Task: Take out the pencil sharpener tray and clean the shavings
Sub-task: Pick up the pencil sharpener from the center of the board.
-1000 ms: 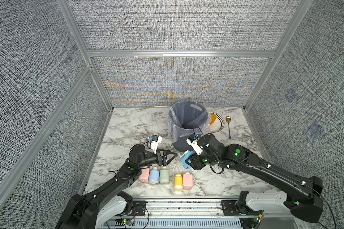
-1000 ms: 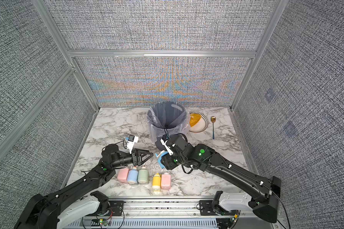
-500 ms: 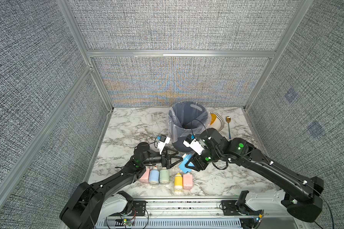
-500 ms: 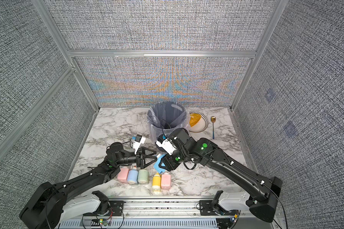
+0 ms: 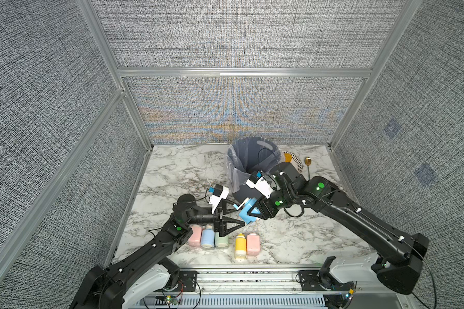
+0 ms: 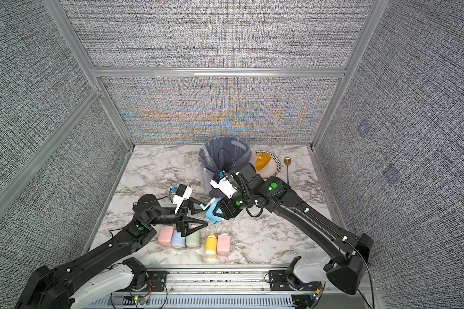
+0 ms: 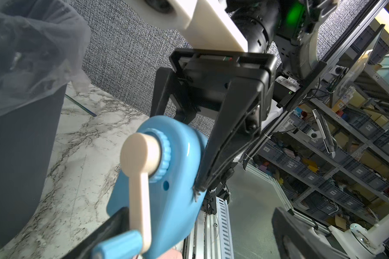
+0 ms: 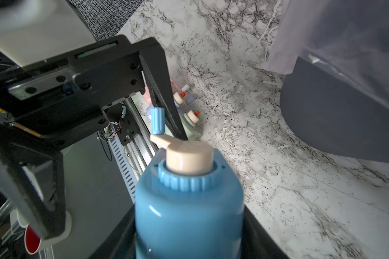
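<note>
My right gripper is shut on the body of a blue pencil sharpener and holds it tilted above the marble table. The sharpener's beige crank with its blue knob points toward my left gripper. That gripper is open, one finger on each side of the crank end. I cannot tell whether it touches. The tray is hidden from every view, and no shavings show.
A dark grey bin with a clear liner stands just behind the grippers. Several pastel bottles lie in a row near the front edge. At the back right are a bowl and a gold spoon.
My left gripper has reached to the right, and its open fingers now flank the sharpener's crank end. My right arm has raised its wrist, still gripping the sharpener.
</note>
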Tool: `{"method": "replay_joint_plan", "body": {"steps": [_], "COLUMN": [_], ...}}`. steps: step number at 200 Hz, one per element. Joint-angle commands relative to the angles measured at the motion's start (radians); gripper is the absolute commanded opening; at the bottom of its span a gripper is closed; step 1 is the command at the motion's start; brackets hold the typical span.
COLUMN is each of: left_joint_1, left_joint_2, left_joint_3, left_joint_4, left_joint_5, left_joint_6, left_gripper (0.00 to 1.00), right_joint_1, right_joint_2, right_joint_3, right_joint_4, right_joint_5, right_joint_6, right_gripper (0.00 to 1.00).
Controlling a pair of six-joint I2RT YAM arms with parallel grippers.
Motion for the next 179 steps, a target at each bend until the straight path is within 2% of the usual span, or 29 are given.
{"method": "replay_joint_plan", "body": {"steps": [1,31,46,63,82,97,126,179], "left_joint_1": [0.001,0.000,0.001,0.000,0.000,-0.003,-0.011,-0.011], "left_joint_2": [0.023,0.012,0.016,0.036,0.055,0.051,0.012,-0.047], "left_joint_3": [0.035,0.067,0.070,0.073,0.058,0.062,0.062,0.044], "left_joint_4": [-0.054,-0.185,-0.193,-0.174,-0.046,-0.029,-0.017,-0.026], "left_joint_5": [0.073,0.031,0.030,0.051,0.122,0.151,0.188,0.189], "left_joint_6": [0.042,0.128,0.137,0.127,0.050,0.038,0.025,0.026], "left_gripper": [1.00,1.00,1.00,1.00,0.99,0.98,0.89,0.72], "right_joint_1": [0.003,0.002,0.002,0.002,0.002,0.002,0.002,0.002], "right_joint_2": [0.006,0.002,-0.014,-0.035,-0.050,-0.050,-0.043,-0.045], "right_joint_3": [0.014,0.003,-0.007,-0.012,-0.014,-0.015,-0.016,-0.018], "right_joint_4": [0.052,0.056,0.062,0.064,0.069,0.071,0.074,0.087], "right_joint_5": [-0.104,-0.154,-0.168,-0.187,-0.206,-0.222,-0.244,-0.276], "right_joint_6": [-0.034,-0.039,-0.039,-0.042,-0.046,-0.048,-0.053,-0.061], "right_gripper": [0.40,0.40,0.40,0.40,0.40,0.40,0.40,0.40]}}
